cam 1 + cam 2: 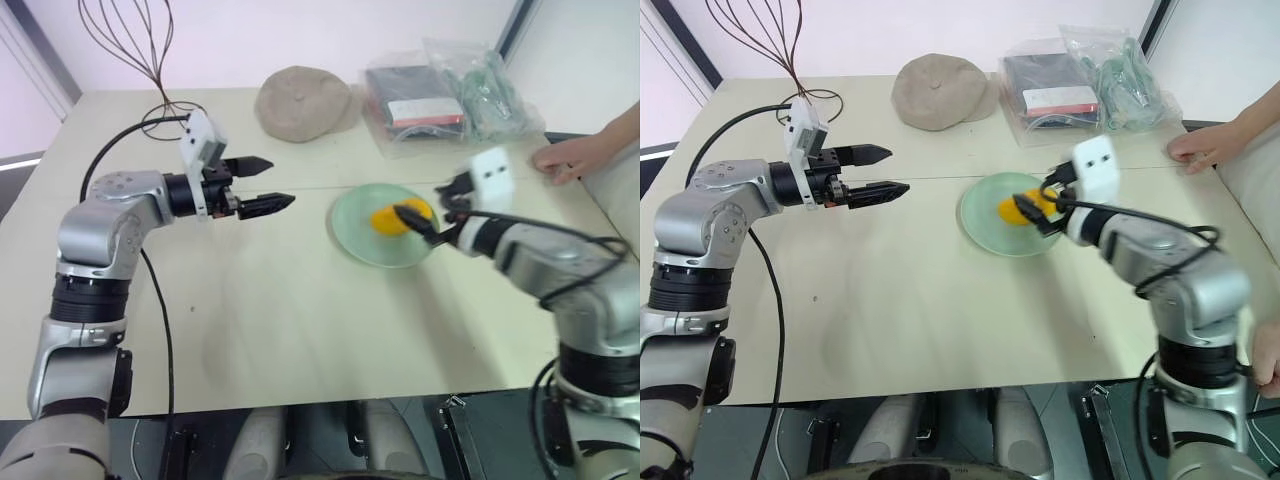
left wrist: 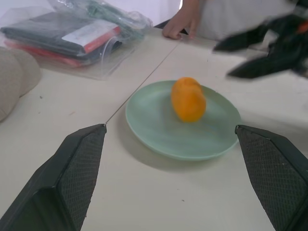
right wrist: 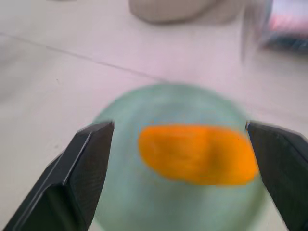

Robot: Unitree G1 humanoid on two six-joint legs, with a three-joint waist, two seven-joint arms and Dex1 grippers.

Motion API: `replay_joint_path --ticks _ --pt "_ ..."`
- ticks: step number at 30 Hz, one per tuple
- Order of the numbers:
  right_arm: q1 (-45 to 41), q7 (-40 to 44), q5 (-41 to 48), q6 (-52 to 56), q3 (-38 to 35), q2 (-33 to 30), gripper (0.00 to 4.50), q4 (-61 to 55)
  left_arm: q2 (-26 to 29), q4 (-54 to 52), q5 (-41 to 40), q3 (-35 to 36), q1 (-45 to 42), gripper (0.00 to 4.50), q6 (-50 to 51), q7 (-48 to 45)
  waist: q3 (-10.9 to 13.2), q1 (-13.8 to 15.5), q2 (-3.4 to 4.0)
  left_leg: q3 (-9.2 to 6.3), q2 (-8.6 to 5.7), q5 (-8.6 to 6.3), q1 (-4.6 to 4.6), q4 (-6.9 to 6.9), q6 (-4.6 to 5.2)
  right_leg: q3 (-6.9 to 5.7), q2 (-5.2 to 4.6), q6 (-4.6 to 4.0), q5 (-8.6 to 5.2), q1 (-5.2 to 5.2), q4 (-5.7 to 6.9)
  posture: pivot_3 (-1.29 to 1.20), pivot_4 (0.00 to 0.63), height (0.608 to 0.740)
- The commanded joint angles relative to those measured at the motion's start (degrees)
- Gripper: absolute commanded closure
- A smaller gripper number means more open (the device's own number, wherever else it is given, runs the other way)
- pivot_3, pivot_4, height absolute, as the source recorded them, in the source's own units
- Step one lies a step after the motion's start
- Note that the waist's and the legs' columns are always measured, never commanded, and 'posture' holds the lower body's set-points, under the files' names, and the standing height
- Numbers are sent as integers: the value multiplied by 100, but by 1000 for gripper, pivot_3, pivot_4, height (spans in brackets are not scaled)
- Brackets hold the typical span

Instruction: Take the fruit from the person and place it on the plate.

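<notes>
The yellow-orange fruit (image 1: 385, 219) lies on its side on the pale green plate (image 1: 356, 240), right of the table's middle. My right gripper (image 1: 432, 203) hovers just right of and above the plate, open. In the right wrist view its fingers (image 3: 91, 159) stand wide either side of the fruit (image 3: 197, 154) without touching it. To the left of the plate my left gripper (image 1: 279, 182) is open and holds nothing, pointing toward the plate (image 2: 159, 134). The person's hand (image 1: 568, 158) rests on the table at the far right.
A tan cap (image 1: 303, 102) lies at the back of the table, with clear plastic bags (image 1: 440, 95) of dark items beside it. A wire object (image 1: 140, 45) and a black cable (image 1: 110, 150) are at the back left.
</notes>
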Motion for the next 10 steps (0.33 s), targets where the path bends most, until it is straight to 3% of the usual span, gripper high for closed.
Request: replay_joint_path --ticks 1,6,10 --pt "189 733 908 331 -1186 -800 52 -839 65 -220 -104 74 -23 0 -30 -129 4 10 7 0 0 0 0 0 0 0 -2 0 0 -1 -1 0 150 740" --pt "1050 1355 1869 459 -2439 -1471 52 -1315 98 -176 -110 64 -33 0 -37 -248 2 10 3 -3 2 -1 3 -2 2 0 -3 1 -2 10 -9 0 150 740" --pt "1399 1206 2276 352 -2851 -1563 52 -1325 79 -152 -124 72 -52 0 -41 -302 2 -12 3 3 4 -1 9 2 2 3 -3 -1 -3 14 -10 0 150 740"
